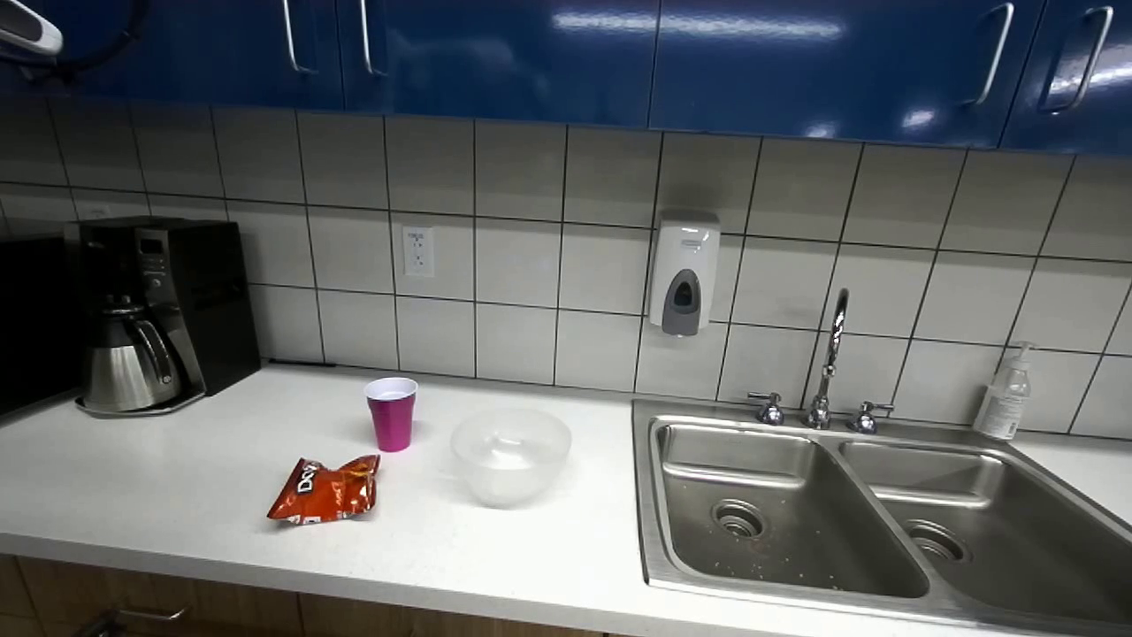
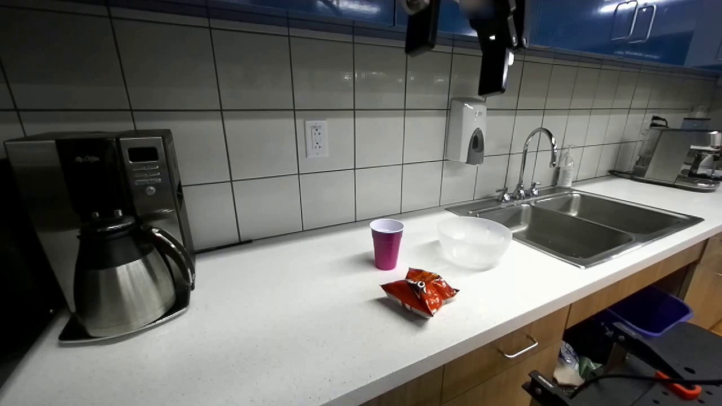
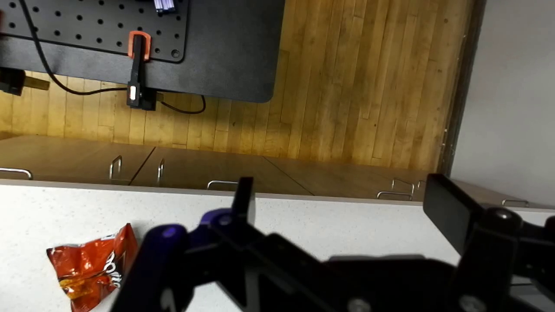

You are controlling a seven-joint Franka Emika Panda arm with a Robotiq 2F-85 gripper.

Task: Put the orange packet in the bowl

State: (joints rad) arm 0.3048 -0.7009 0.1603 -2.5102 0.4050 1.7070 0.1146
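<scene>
The glossy, crinkled orange packet [image 1: 325,494], white-lettered and puffed, lies on the speckled bench [image 2: 271,321] near a tapered purple cup [image 1: 392,420] and round translucent bowl [image 1: 508,473], the released end effector [image 2: 456,70] hanging higher with jaws wide apart.

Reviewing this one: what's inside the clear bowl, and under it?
In both exterior views no object shows inside the translucent bowl; the orange packet lies outside it on the counter. The bowl stands on that counter; the patch beneath its cloudy base is covered.
</scene>
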